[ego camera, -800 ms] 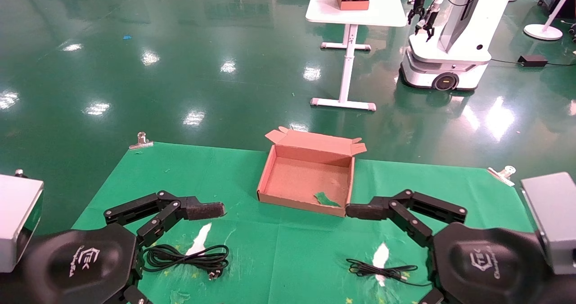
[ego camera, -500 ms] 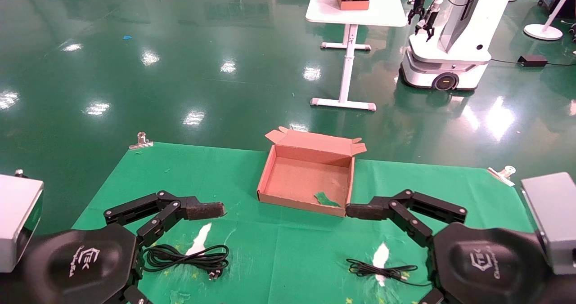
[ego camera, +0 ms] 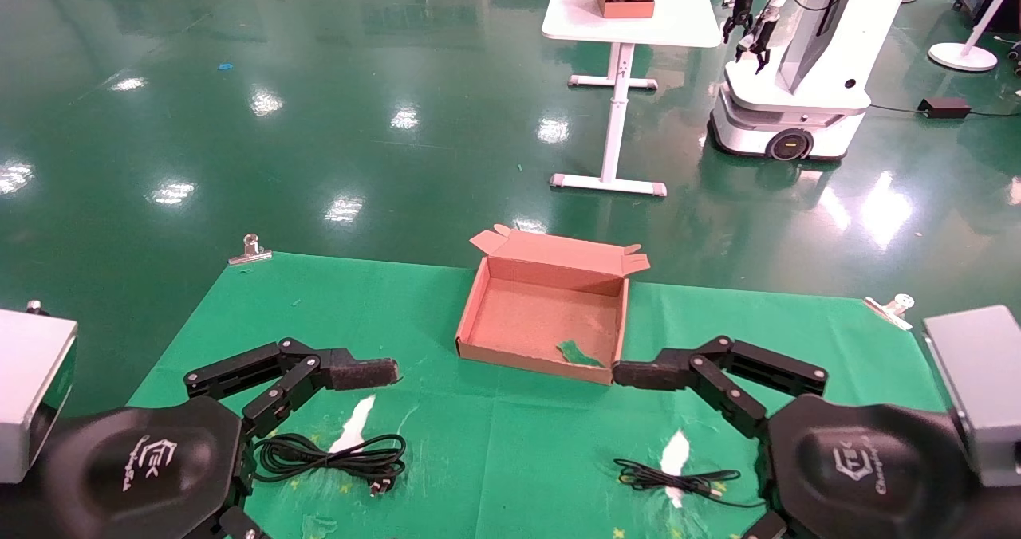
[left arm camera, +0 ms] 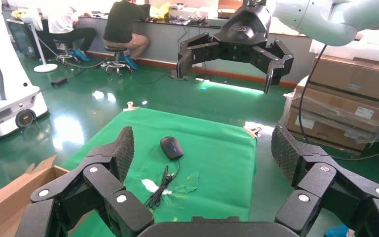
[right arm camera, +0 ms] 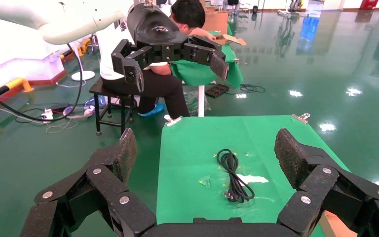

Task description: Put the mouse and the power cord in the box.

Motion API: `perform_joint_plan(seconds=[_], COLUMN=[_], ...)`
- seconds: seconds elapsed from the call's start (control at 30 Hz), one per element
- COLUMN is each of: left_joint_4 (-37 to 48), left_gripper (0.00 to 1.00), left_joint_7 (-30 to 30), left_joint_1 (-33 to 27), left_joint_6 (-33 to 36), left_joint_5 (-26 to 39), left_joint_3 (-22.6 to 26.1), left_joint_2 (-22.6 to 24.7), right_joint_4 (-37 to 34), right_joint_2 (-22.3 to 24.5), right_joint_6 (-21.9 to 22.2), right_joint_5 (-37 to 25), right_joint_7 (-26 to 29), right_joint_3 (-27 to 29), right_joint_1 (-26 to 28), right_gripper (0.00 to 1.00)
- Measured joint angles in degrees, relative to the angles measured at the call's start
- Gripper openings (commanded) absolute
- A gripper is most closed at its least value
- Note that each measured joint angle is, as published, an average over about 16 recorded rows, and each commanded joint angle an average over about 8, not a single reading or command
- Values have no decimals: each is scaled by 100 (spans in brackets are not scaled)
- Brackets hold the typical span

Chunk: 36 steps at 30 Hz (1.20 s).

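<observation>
The box [ego camera: 550,316] is sat mid-table with nothing packed in it yet; the power cord [ego camera: 331,455] is seen below the wide-open left gripper [left arm camera: 205,148]; the mouse [left arm camera: 171,147] is parked near the right gripper [right arm camera: 207,150], also spread wide.

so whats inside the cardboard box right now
The shallow brown cardboard box holds only a small green scrap near its front wall. No mouse or cord is inside. The front wall hides a thin strip of the floor.

Box [ego camera: 542,316] between power cord [ego camera: 331,455] (left) and mouse [left arm camera: 171,147].
</observation>
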Motion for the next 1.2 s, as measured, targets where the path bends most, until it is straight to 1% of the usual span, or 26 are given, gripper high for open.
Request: perform_joint_plan(seconds=[0.13, 0.27, 0.37, 0.5, 0.7, 0.93, 1.07, 1.2], left_joint_4=[50, 215, 450, 959, 2126, 3688, 4508, 5191], left_gripper=[100, 100, 100, 100, 100, 100, 100, 100], left_joint_7=[26, 109, 256, 599, 1476, 2671, 3252, 3697], left_joint_1=[-29, -135, -310, -674, -1460, -2336, -2678, -2886], left_joint_6=[12, 59, 126, 221, 144, -491, -1004, -1432], left_joint_5=[118, 387, 746, 1432, 2825, 4434, 5094, 5472], left_joint_3=[52, 173, 333, 648, 1268, 1960, 2234, 2396], left_joint_2=[14, 75, 171, 381, 880, 1596, 1985, 2303], right_joint_4=[-89, -300, -564, -1100, -2203, -3728, -4564, -5303], right_joint_2=[-3, -12, -31, -104, -423, -1153, -1642, -2078], right_joint_6=[-46, -164, -256, -326, -240, 228, 530, 818], right_joint_5=[-69, -273, -542, -1094, -2331, -3900, -4580, -4993], right_joint_7=[-55, -185, -361, -716, -1535, -2761, -3451, -4032], right_joint_3=[-33, -143, -301, -586, -1175, -1884, -2207, -2418], right_joint_1=[-4, 59, 189, 477, 1165, 2023, 2408, 2676], right_gripper=[100, 100, 100, 100, 100, 100, 100, 100])
